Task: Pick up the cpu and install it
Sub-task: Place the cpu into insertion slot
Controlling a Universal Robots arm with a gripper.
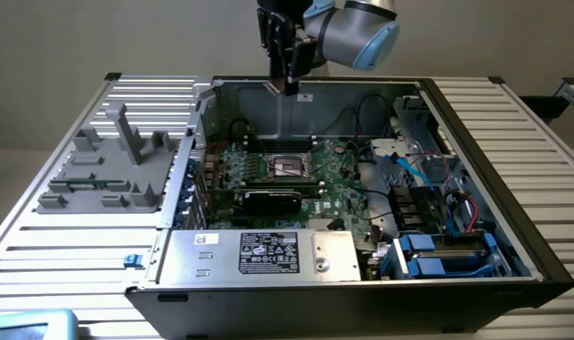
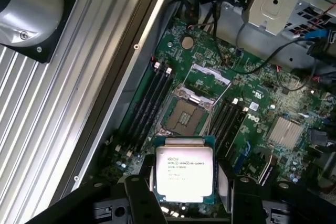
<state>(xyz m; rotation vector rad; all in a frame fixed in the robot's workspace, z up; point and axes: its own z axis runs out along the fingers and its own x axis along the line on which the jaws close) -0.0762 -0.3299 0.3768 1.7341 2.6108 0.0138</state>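
CPU pickup is judged complete. The chip is seen in the wrist view clamped between the two dark fingers, gripped on opposite edges, with its silver lid and printed markings facing the camera. It is held clear of everything below and is not resting on any surface.

In the exterior view the fingers are seen high above the open computer case, about level with its rear wall and well above the motherboard.

Installation is judged not yet done. The socket is shown empty in the wrist view, its contact field exposed and its metal load plate swung up and back. In the exterior view the socket is seen near the middle of the board, below the fingers and towards the camera, with nothing seated in it. No contact between chip and socket is visible, and the two are well apart in height.

A grey parts fixture is seen on the slatted counter at the exterior view's left, beside the case. What remains, as far as can be judged, is the descent, alignment, seating and release.
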